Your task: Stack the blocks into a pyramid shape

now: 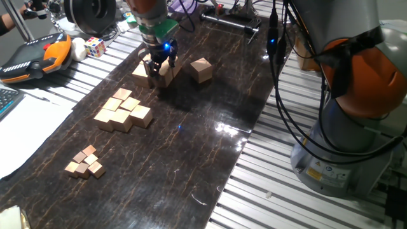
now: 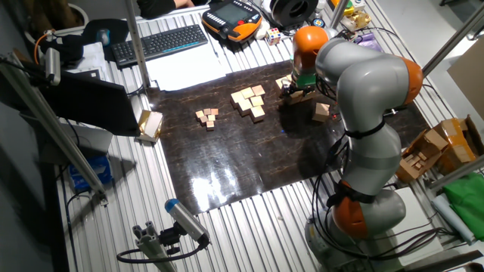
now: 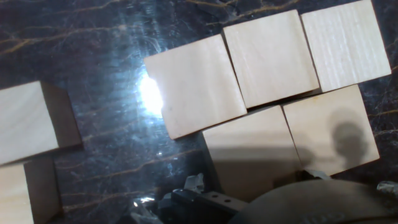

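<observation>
Large tan blocks sit bunched at the far end of the dark mat, and one lone block stands to their right. My gripper is low among the bunch, its dark fingers either side of a block; I cannot tell whether they press on it. The other fixed view shows the gripper at the same bunch, with the lone block nearby. In the hand view several tan cube tops lie tight together, with two more cubes at the left edge. The medium and the tiny cubes each lie in a flat pyramid shape.
Nearer the camera lie a cluster of medium tan cubes and a patch of tiny cubes. A Rubik's cube and an orange pendant rest off the mat at left. The arm's base stands at right.
</observation>
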### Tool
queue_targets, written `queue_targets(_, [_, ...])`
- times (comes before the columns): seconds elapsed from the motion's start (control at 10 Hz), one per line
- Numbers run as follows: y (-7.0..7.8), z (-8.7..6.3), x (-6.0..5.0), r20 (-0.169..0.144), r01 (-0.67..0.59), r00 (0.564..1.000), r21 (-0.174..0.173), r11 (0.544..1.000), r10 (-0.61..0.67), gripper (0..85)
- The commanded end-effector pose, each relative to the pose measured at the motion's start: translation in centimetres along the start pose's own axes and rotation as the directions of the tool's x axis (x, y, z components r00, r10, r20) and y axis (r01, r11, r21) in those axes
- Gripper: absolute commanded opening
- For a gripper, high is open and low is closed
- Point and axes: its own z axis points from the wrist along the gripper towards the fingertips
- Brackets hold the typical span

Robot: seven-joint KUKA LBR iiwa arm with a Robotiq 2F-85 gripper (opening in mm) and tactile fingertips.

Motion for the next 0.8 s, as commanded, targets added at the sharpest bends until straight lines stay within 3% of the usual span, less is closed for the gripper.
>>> queue_targets(0.0, [-0.11, -0.04, -0.04, 0.002, 0.002, 1.0, 0.005, 1.0, -0.002, 77.7])
queue_targets(0.7, [-0.35, 0.41, 0.24, 0.005, -0.004, 1.0, -0.003, 1.0, 0.004, 77.7])
